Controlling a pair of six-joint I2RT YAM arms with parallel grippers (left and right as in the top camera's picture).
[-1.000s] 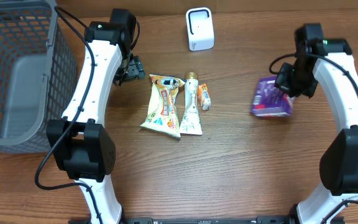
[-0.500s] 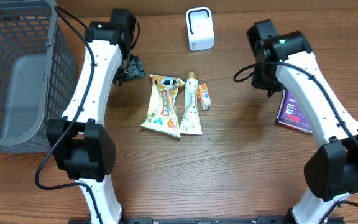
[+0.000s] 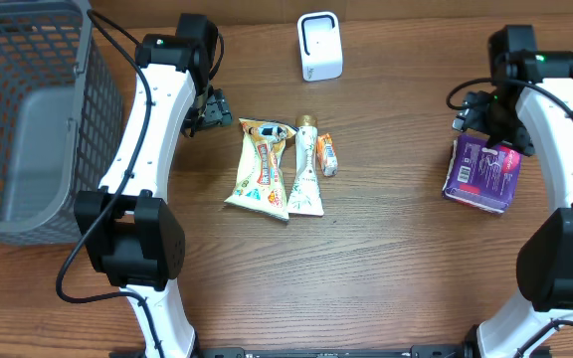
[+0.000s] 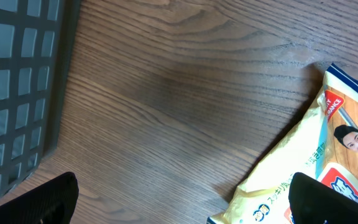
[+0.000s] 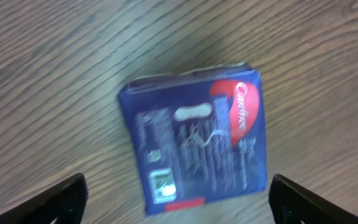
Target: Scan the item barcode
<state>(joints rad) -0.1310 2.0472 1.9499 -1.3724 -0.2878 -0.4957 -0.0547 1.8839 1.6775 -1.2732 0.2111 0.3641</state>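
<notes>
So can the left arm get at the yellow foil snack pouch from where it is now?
Probably yes. The left gripper is open beside the top corner of the yellow snack pouch, with only bare wooden table between them. The grey mesh basket sits on its other side.

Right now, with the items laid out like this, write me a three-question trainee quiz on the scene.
1. True or false: the right gripper is shut on the purple rectangular packet.
2. Which thing stands at the far side of the wooden table, between the two arms? A) a white box-shaped scanner B) a red mug C) a green bottle
3. How many items lie in the group at the table's middle?

Key:
1. False. The jaws are open and the packet lies flat on the table.
2. A.
3. Three: the yellow printed pouch, the slim gold-capped tube and the small orange packet.
</notes>
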